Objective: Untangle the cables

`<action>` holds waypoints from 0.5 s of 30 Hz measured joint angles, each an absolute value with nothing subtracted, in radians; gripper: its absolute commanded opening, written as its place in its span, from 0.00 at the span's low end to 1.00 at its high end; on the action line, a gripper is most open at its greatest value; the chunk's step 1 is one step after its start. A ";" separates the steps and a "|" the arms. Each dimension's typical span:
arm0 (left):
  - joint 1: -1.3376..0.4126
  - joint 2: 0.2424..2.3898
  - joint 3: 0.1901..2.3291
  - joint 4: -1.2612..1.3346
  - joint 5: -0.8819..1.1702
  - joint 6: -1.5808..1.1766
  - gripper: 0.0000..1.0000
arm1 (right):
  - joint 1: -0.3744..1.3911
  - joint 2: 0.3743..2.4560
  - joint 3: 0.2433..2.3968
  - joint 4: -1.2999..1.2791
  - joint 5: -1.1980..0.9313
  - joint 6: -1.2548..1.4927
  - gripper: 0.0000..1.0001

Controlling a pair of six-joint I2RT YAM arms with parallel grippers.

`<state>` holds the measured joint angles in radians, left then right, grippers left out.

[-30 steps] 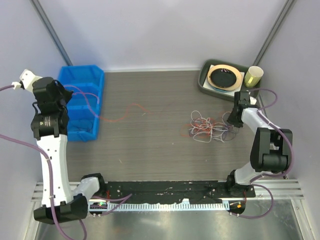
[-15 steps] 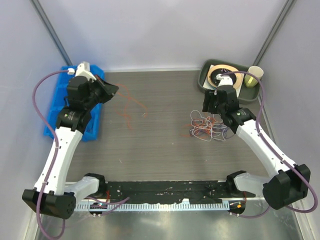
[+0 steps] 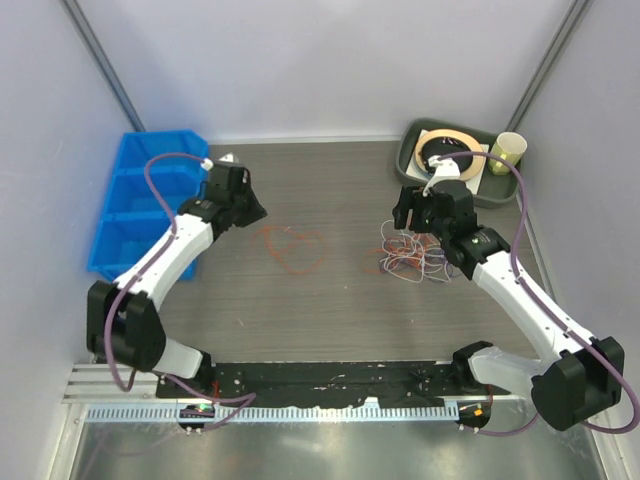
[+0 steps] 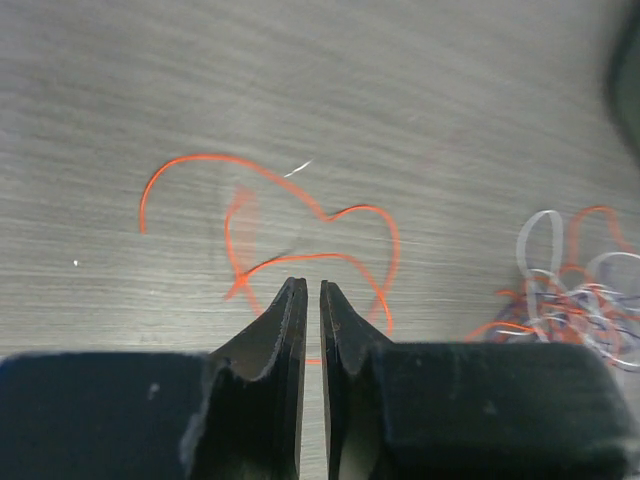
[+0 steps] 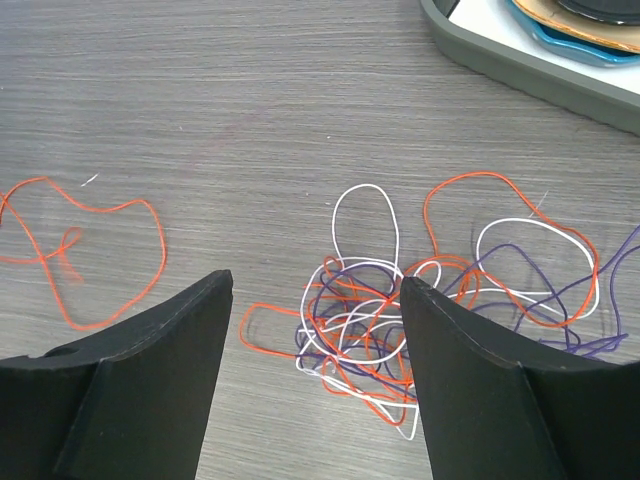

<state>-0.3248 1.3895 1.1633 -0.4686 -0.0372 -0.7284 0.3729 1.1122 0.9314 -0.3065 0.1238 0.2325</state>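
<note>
1. The cables [image 3: 412,255], orange-red, white and purple, are being shown lying in a loose tangle on the table [image 3: 330,310], right of centre and near the grey tray [image 3: 408,168].
2. One orange cable [image 3: 295,247] is being shown lying apart from the tangle, in an open loop to its left.
3. The right gripper [image 5: 315,285] is being held spread wide above the tangle's left part, gripping nothing.
4. The left gripper [image 4: 307,285] is being held narrowed to a thin slit above the orange cable, with nothing gripped.
</note>
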 measured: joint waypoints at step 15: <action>-0.396 1.670 1.163 -0.470 -0.130 -0.832 1.00 | 0.373 1.124 0.884 -0.257 0.150 0.264 0.74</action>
